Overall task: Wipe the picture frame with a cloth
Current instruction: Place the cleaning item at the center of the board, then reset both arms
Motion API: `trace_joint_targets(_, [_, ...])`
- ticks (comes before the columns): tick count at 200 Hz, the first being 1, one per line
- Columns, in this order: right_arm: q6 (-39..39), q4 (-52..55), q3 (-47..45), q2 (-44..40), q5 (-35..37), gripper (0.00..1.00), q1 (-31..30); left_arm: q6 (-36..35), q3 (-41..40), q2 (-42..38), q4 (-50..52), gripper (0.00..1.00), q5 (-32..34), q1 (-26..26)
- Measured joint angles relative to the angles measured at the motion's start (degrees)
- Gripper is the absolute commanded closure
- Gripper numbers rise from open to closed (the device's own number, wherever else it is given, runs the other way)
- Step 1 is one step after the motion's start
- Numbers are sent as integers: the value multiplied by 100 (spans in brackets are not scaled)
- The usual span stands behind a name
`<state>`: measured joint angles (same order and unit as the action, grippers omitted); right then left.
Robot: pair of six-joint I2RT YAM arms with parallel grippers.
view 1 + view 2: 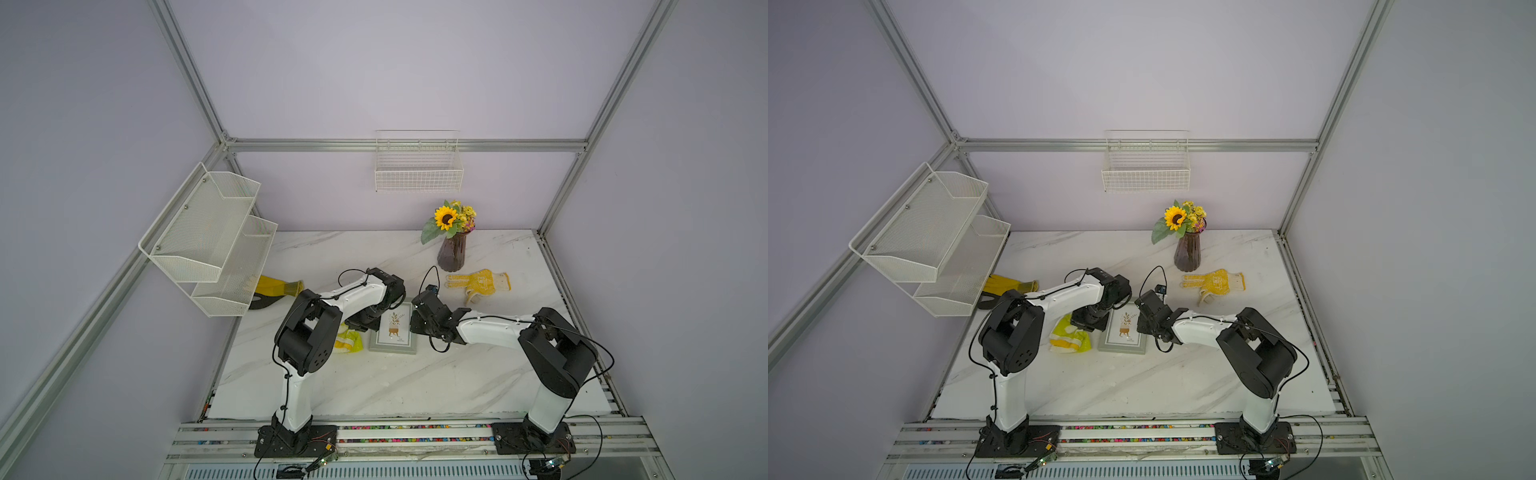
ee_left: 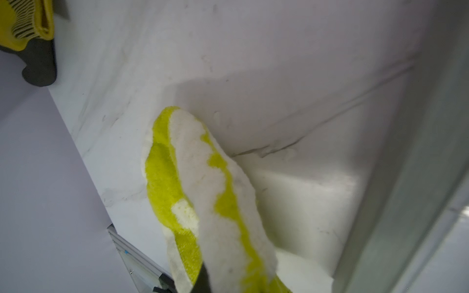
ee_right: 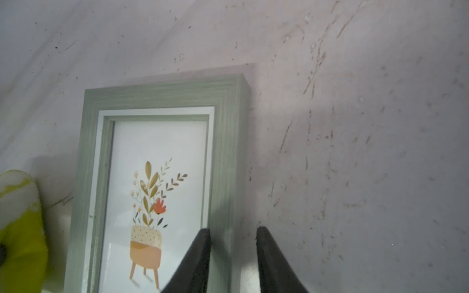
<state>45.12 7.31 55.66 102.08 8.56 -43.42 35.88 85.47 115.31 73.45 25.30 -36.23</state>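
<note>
The picture frame lies flat on the marble table, grey-green with a potted-plant print. My left gripper hovers at the frame's left edge, shut on the yellow-green and white cloth, which hangs from it onto the table. One dark finger shows under the cloth. My right gripper is at the right edge of the frame, open. One finger is over the glass, the other outside the rail with a small gap. The cloth also shows beside the frame.
A dark vase with a sunflower and a yellow dotted glove lie behind the frame. A yellow-and-black glove lies at the far left under a white mesh shelf. A wire basket hangs on the back wall.
</note>
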Motion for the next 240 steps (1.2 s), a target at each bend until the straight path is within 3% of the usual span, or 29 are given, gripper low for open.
trace_joint_targets(27, [4, -4, -37, -31, 17, 59, 0, 50, -11, 96, -413, 81, -227, -2])
trace_joint_targets(77, [-20, 0, -153, -140, 105, 50, 0, 273, -343, -162, -894, 34, -238, 22])
trace_joint_targets(108, [-111, 0, -284, -348, 146, 44, 0, 343, -546, -979, -1117, 16, -181, 22])
trace_joint_targets(119, [-190, 15, -297, -485, 173, 33, 0, 372, -603, -1467, -1231, 8, -120, 22])
trace_joint_targets(132, [-369, 66, -306, -787, 258, 31, -13, 417, -726, -2129, -1440, 1, -20, 22])
trace_joint_targets(179, [-1014, 297, -409, -2450, 710, 31, -42, 553, -1797, -4861, -2500, 0, 772, 90])
trace_joint_targets(209, [-1582, -15, -1296, -3794, 1346, 30, -50, 673, -3333, -6186, -3560, 0, 1517, 761])
trace_joint_targets(216, [-1749, -170, -1572, -4151, 1617, 27, -52, 726, -3676, -6363, -3735, 0, 1727, 938])
trace_joint_targets(227, [-2013, -498, -1934, -4607, 2068, 5, -39, 734, -4249, -6610, -4109, 0, 2103, 1172])
trace_joint_targets(240, [-2503, -1115, -2299, -4962, 2573, 3, 94, 573, -4881, -6841, -4642, 0, 2520, 1325])
